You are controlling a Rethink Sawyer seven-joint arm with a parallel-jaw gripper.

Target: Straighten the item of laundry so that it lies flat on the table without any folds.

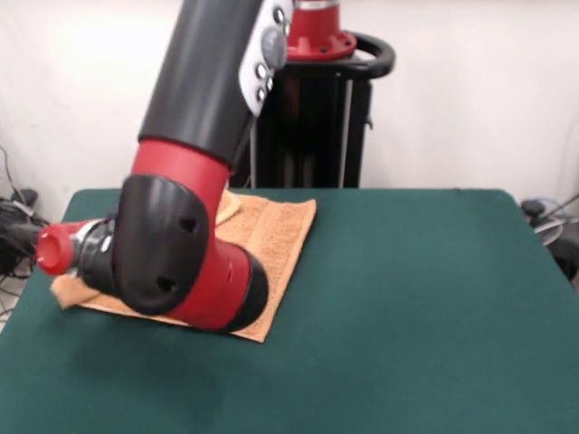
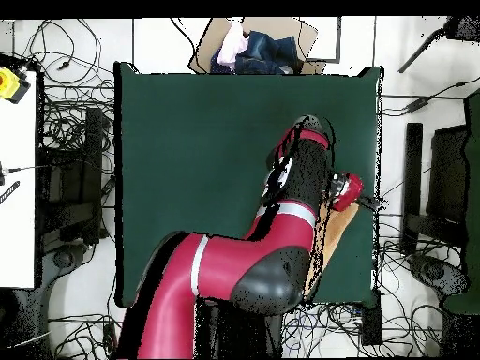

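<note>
Front view: you look across the table (image 1: pixel 407 298) from its near edge toward the pedestal (image 1: pixel 312 108) and wall, slightly downward, close enough that the arm (image 1: pixel 194 181) fills the left-centre. Overhead view: you look straight down from high up, robot base at the bottom, whole table (image 2: pixel 187 169) plus surrounding floor cables in shot. Both views share the green top, the arm (image 2: pixel 272 253) and the towel (image 1: pixel 276 240) at one table side, turned half round between them.
</note>
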